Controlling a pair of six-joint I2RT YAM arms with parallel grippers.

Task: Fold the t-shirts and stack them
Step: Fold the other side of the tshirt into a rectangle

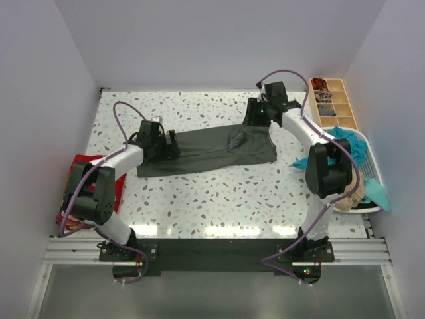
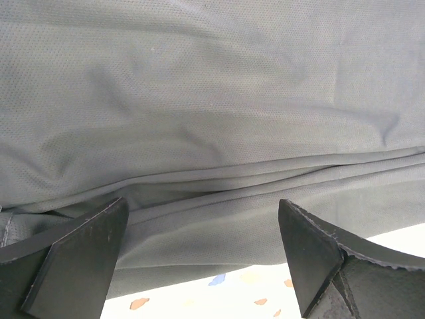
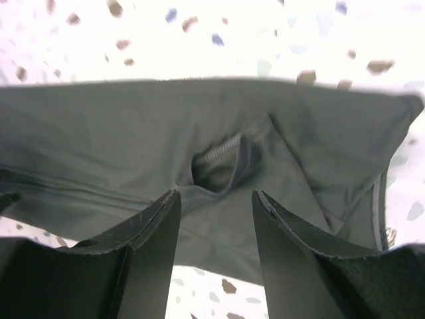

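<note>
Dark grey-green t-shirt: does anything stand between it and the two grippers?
Nothing visible does. The left gripper is open right above the left end of the dark grey-green cloth t-shirt; the right gripper is open above its far right edge.

- Left arm (image 1: 109, 166), left side of the overhead view: white shells between bulky black joint housings.
- Right arm (image 1: 302, 129), right side: the same white shells and black joints.
- A thin purple cable (image 1: 119, 116) runs in loops along each arm.
- Black base plates (image 1: 126, 252) bolted to a silver rail (image 1: 219, 249) at the bottom edge.
- Left fingers (image 2: 80, 259): matte black, flat, wedge-shaped.
- Right fingers (image 3: 149, 246): the same matte black wedges, with clean, smooth edges.
</note>
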